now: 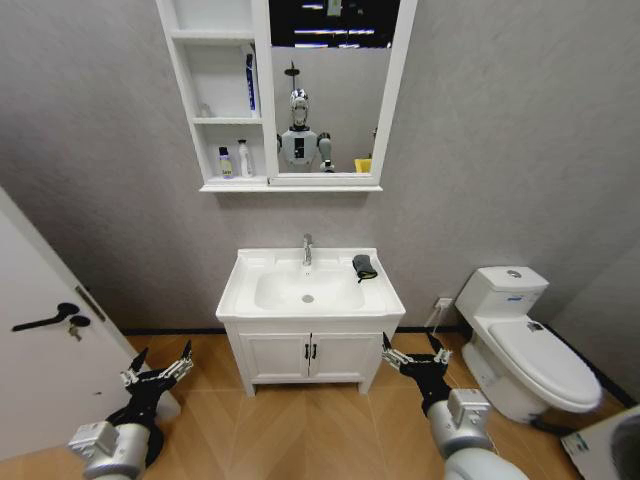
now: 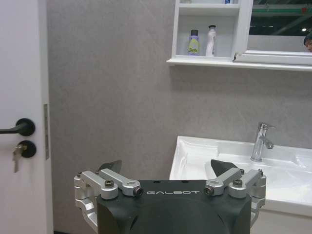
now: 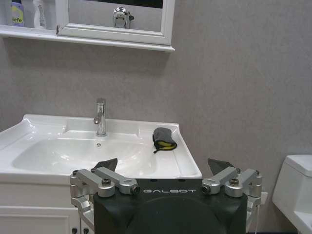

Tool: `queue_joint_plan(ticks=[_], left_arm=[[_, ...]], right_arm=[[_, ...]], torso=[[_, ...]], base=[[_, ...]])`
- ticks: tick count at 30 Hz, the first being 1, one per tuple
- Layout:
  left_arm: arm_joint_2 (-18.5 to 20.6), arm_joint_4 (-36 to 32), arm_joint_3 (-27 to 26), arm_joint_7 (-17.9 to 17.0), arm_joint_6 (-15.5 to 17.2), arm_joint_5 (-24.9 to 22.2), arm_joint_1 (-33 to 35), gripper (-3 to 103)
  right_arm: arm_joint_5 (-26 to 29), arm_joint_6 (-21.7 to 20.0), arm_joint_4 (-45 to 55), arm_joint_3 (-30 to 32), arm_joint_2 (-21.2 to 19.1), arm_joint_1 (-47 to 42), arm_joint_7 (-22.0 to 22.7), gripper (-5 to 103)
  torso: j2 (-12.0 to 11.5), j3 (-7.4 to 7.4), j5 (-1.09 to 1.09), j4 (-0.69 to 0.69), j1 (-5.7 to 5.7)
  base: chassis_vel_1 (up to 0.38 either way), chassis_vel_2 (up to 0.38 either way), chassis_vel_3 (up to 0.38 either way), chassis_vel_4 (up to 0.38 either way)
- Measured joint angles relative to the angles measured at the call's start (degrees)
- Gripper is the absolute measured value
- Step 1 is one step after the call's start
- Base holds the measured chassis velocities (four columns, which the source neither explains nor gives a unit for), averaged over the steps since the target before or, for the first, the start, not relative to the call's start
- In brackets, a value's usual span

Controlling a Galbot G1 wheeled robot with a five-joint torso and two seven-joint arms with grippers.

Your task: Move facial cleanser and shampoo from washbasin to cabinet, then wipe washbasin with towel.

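Both arms are being held low in front of the vanity, well apart from the washbasin (image 1: 245,290). Left gripper (image 1: 158,369) is being kept wide open near the door, nothing between its fingers; right gripper (image 1: 416,354) is likewise being held wide and empty. A dark towel (image 1: 365,266) is lying on the washbasin's rim, to the right of the tap (image 1: 307,249). Two bottles (image 1: 234,161) are standing upright on the lowest shelf of the cabinet (image 1: 185,75), beside the mirror (image 1: 333,90).
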Motion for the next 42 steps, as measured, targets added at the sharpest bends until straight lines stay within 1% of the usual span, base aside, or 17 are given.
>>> queue_joint_plan(ticks=[1,2,3,8,9,10,11,13,14,18,19,20,21,24,27,28,42], left_arm=[[0.0,0.0,0.0,0.0,0.0,0.0,0.0,100],[0.0,0.0,0.0,0.0,0.0,0.0,0.0,100],[0.0,0.0,0.0,0.0,0.0,0.0,0.0,100],[0.0,0.0,0.0,0.0,0.0,0.0,0.0,100],[0.0,0.0,0.0,0.0,0.0,0.0,0.0,100],[0.0,0.0,0.0,0.0,0.0,0.0,0.0,100],[0.0,0.0,0.0,0.0,0.0,0.0,0.0,100],[0.0,0.0,0.0,0.0,0.0,0.0,0.0,100],[0.0,0.0,0.0,0.0,0.0,0.0,0.0,100],[0.0,0.0,0.0,0.0,0.0,0.0,0.0,100],[0.0,0.0,0.0,0.0,0.0,0.0,0.0,100],[0.0,0.0,0.0,0.0,0.0,0.0,0.0,100],[0.0,0.0,0.0,0.0,0.0,0.0,0.0,100],[0.0,0.0,0.0,0.0,0.0,0.0,0.0,100],[0.0,0.0,0.0,0.0,0.0,0.0,0.0,100],[0.0,0.0,0.0,0.0,0.0,0.0,0.0,100],[0.0,0.0,0.0,0.0,0.0,0.0,0.0,100]], right_arm=[[0.0,0.0,0.0,0.0,0.0,0.0,0.0,100],[0.0,0.0,0.0,0.0,0.0,0.0,0.0,100],[0.0,0.0,0.0,0.0,0.0,0.0,-0.1,100],[0.0,0.2,0.0,-0.1,0.0,-0.1,-0.5,100],[-0.1,1.1,-0.3,-0.1,0.1,-0.1,-1.0,100],[-0.1,1.1,-0.3,-0.1,0.1,-0.1,-1.0,100],[-0.2,1.7,-0.5,0.0,0.1,-0.1,-1.6,100],[-0.2,2.0,-0.6,0.1,0.1,0.0,-1.9,100],[-0.2,2.1,-0.7,0.2,0.1,0.0,-2.0,100],[-0.1,2.2,-0.7,0.4,0.0,0.1,-2.1,100],[-0.1,2.2,-0.8,0.4,-0.1,0.1,-2.1,100],[-0.1,2.3,-0.9,0.5,-0.1,0.0,-2.1,100],[-0.1,2.3,-1.0,0.5,-0.1,0.0,-2.1,100],[-0.2,2.4,-1.2,0.4,-0.1,0.0,-2.1,100],[-0.2,2.5,-1.4,0.2,0.0,0.0,-2.2,100],[-0.2,2.5,-1.5,0.2,-0.1,0.0,-2.3,100],[-0.2,2.6,-2.1,0.1,-0.4,0.1,-3.1,100]], torso=[[0.0,0.00,0.00,0.00,0.00],[0.0,0.00,-0.08,0.00,0.01],[0.0,-0.01,0.03,0.00,-0.01],[0.0,0.00,-0.03,0.00,0.02],[0.0,0.00,0.06,0.00,0.01],[0.0,0.00,0.06,0.00,0.01],[0.0,0.00,-0.05,0.00,0.00],[0.0,-0.01,-0.05,0.00,-0.01],[0.0,-0.01,0.06,0.01,-0.03],[0.0,-0.02,-0.08,0.06,-0.04],[0.0,-0.02,-0.09,0.02,-0.04],[0.0,-0.02,0.02,-0.02,-0.04],[0.0,-0.01,0.03,-0.03,-0.04],[0.0,0.01,-0.03,-0.03,0.05],[0.0,0.02,0.00,0.02,0.10],[-0.1,0.03,-0.03,-0.01,0.11],[0.0,0.00,-0.02,0.00,0.00]], base=[[0.377,-0.365,-0.384,0.382],[0.377,-0.375,-0.333,0.382],[0.355,-0.375,-0.348,0.318],[0.346,-0.368,-0.356,0.336],[0.364,-0.337,-0.337,0.332],[0.364,-0.337,-0.337,0.332],[0.347,-0.337,-0.308,0.353],[0.300,-0.352,-0.296,0.273],[0.276,-0.236,-0.296,0.273],[0.200,-0.183,-0.154,0.182],[0.124,0.069,-0.125,0.181],[-0.050,-0.003,-0.099,0.065],[-0.050,-0.003,-0.099,0.002],[-0.066,-0.006,-0.001,-0.021],[-0.059,0.057,0.099,-0.043],[-0.016,0.050,0.068,-0.039],[0.034,0.010,0.012,0.027]])
